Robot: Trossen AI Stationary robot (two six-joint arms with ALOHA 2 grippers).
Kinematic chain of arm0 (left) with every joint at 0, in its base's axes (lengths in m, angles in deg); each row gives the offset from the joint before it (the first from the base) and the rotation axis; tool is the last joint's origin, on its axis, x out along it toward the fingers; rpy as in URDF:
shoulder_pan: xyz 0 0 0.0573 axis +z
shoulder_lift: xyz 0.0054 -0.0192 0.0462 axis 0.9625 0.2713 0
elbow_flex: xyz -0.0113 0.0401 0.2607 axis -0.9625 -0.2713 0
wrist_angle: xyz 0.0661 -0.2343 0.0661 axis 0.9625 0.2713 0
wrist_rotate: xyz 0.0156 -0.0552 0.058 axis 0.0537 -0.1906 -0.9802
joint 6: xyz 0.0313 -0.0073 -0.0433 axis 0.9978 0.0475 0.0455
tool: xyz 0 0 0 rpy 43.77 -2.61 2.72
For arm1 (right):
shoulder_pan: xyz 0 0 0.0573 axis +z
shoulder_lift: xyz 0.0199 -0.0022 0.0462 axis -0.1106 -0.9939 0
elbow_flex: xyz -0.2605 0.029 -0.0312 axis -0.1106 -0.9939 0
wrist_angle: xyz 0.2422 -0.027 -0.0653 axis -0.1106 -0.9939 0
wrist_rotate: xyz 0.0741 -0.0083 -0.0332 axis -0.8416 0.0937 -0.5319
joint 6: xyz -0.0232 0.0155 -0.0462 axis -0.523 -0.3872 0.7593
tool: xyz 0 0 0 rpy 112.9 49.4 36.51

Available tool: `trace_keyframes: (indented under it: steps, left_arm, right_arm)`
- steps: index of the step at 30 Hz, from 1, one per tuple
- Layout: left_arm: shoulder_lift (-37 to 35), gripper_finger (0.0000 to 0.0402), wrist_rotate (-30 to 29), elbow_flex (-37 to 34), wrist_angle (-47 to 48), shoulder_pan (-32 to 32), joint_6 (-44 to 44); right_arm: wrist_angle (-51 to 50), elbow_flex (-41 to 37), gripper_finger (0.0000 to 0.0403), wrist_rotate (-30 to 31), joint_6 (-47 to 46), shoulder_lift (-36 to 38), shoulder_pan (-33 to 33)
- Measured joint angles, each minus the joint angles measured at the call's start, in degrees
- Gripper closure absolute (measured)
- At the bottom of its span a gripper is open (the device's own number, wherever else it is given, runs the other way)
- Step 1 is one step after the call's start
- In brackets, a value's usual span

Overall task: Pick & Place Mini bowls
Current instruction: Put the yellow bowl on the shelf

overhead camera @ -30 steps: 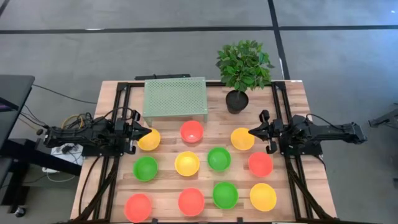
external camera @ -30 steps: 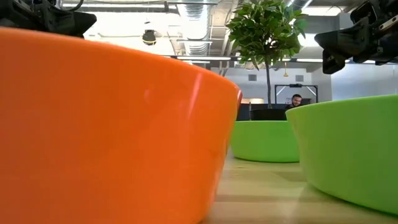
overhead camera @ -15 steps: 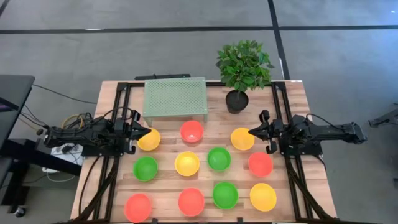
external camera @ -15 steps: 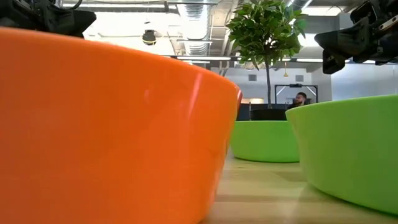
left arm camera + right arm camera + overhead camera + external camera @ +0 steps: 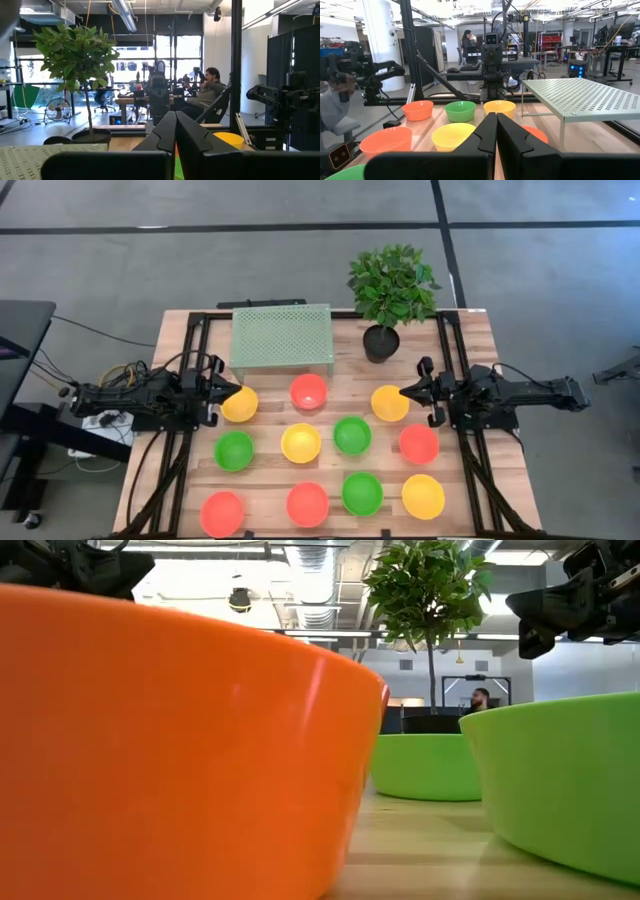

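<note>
Eleven glossy plastic mini bowls lay in three loose rows on the slatted wooden table (image 5: 470,340), none yet lifted, so the step in hand looked like a first pick. The left gripper (image 5: 232,392) hovered with its fingers pressed together at the rim of the yellow mini bowl on the left of the back row (image 5: 240,406); the right gripper (image 5: 408,392), likewise closed with nothing in it, sat at the yellow mini bowl on the right of that row (image 5: 389,403). To pick well, each would probably need to part its fingers and straddle one thin wall. Neighbouring bowls stood apart, leaving lanes, but the pale green perforated rack (image 5: 281,335) and the black-potted green plant (image 5: 382,340) crowded the back edge.
</note>
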Motion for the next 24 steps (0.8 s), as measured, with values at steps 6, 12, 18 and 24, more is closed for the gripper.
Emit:
trace_keyframes:
  steps: [6,12,18,24]
  left_arm:
    - [0.0,0.0390,-2.2,0.0,-0.3,0.0,2.5]
    - [0.0,0.0390,-3.2,0.0,-0.3,0.0,1.4]
    - [0.9,0.0390,-3.2,0.0,-0.3,0.0,-7.1]
    - [3.7,0.0390,-3.2,0.0,-1.6,0.0,-7.7]
  right_arm:
    - [0.0,0.0,0.0397,0.0,0.0,0.0,0.0]
    - [0.0,0.0,0.0397,0.0,0.0,0.0,0.0]
    - [0.0,0.0,0.0397,0.0,0.0,0.0,0.0]
    - [0.0,0.0,0.0397,0.0,0.0,0.0,0.0]
